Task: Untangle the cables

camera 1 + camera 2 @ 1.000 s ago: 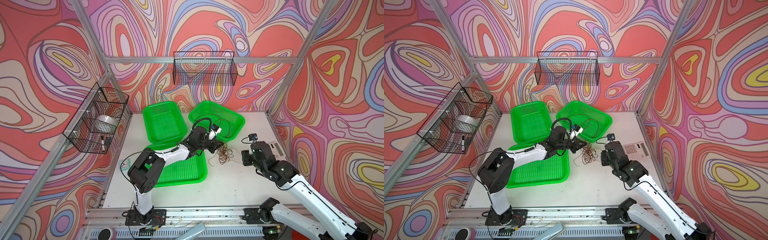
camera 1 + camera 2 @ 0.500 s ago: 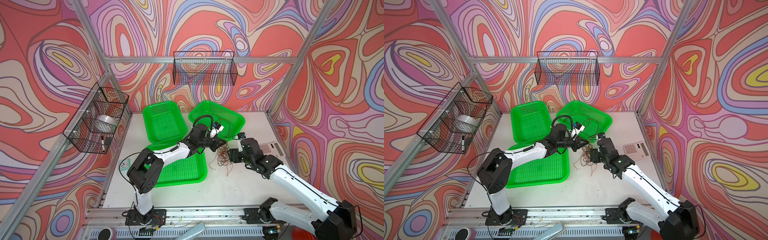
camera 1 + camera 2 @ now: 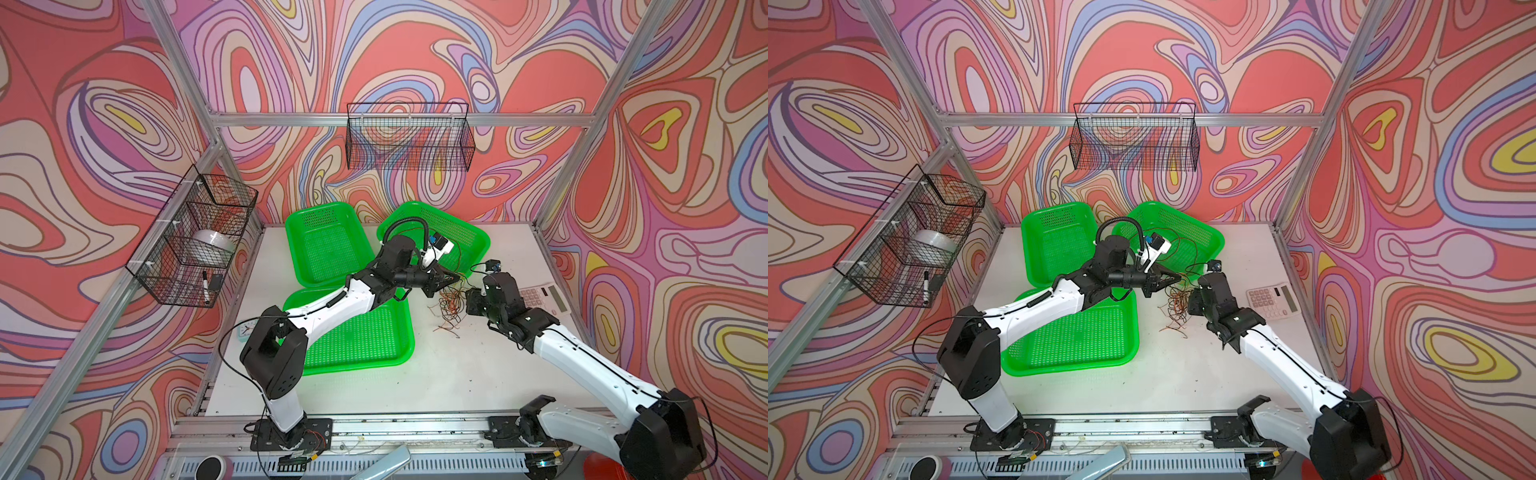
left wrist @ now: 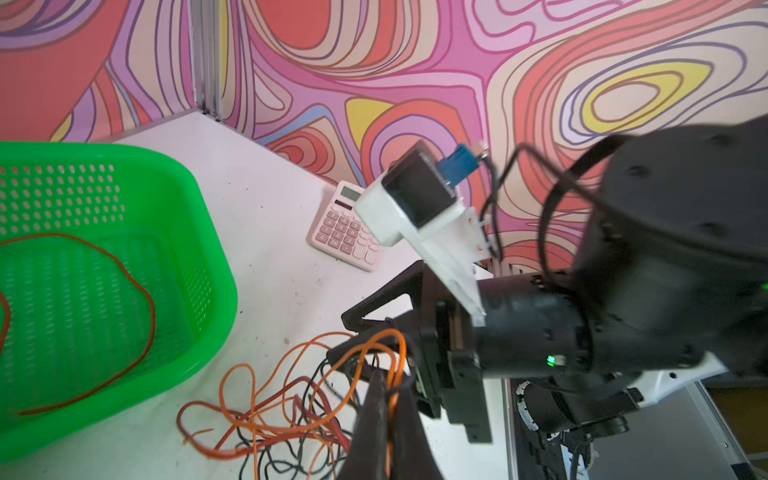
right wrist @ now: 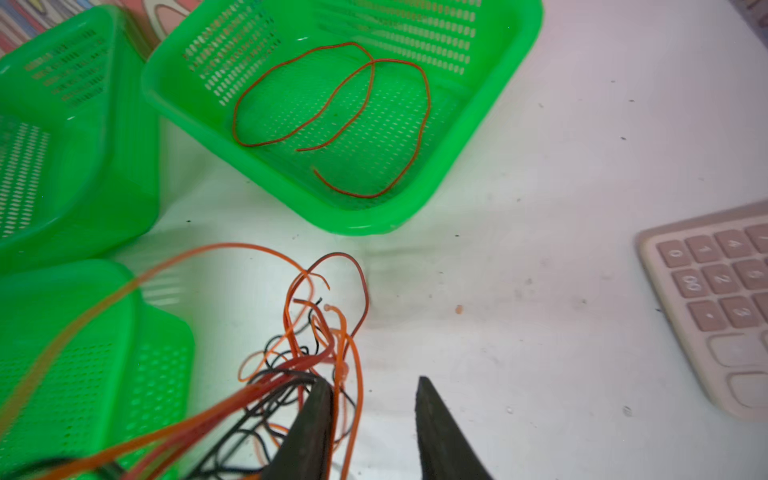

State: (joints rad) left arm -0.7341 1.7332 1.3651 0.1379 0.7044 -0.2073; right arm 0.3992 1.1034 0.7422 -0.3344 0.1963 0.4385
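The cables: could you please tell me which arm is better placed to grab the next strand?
Probably the right: the right gripper stands open beside the cables, while the left gripper is shut on them.

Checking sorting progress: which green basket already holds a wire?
The far right basket, beside the calculator: a red-brown wire lies looped inside it. None shows inside the far left basket or the near basket.

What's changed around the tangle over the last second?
The right gripper swung in from over by the calculator, leftward, up to the cables. Its jaws stand apart beside the strands, with nothing gripped yet. The left gripper stayed shut on the cables and rose a little. The red cable in the rear basket and the tangle itself look much the same.
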